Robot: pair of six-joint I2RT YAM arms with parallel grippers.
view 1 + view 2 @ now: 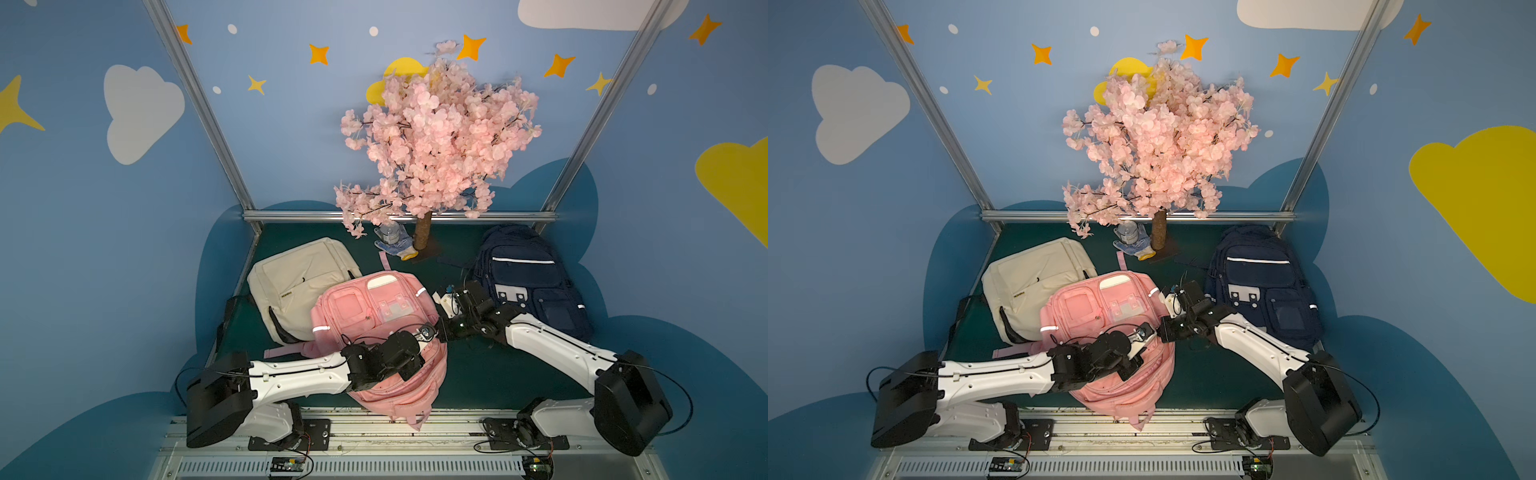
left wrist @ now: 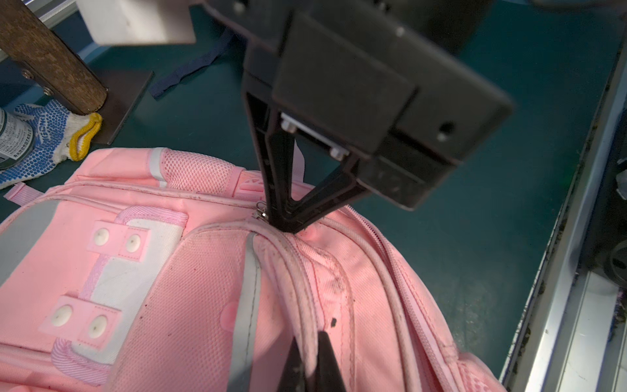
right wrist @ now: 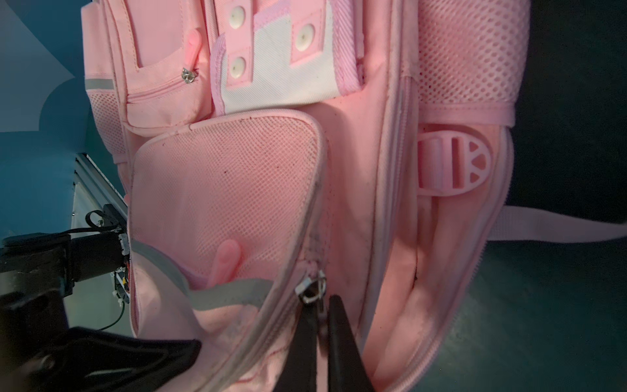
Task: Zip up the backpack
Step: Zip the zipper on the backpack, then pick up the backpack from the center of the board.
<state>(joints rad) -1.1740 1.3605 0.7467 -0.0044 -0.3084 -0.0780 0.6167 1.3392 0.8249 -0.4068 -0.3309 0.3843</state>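
Observation:
The pink backpack [image 1: 374, 307] [image 1: 1100, 303] lies face up on the green mat, between the two arms. My left gripper [image 2: 309, 339] is shut on a pale piped seam of the backpack [image 2: 169, 305], on its side nearest the front rail. My right gripper [image 3: 322, 303] is shut on the zipper pull, just behind the metal slider [image 3: 310, 288]. In the left wrist view the right gripper [image 2: 288, 227] presses on the seam beside that slider [image 2: 260, 214]. In the right wrist view a compartment [image 3: 437, 244] beside the slider gapes, showing pink lining.
A cream backpack [image 1: 299, 282] lies at the left and a navy backpack [image 1: 528, 278] at the right. A pink blossom tree [image 1: 432, 137] stands at the back, with a can and dotted glove [image 1: 392, 241] at its trunk. A metal rail [image 1: 374, 419] runs along the front.

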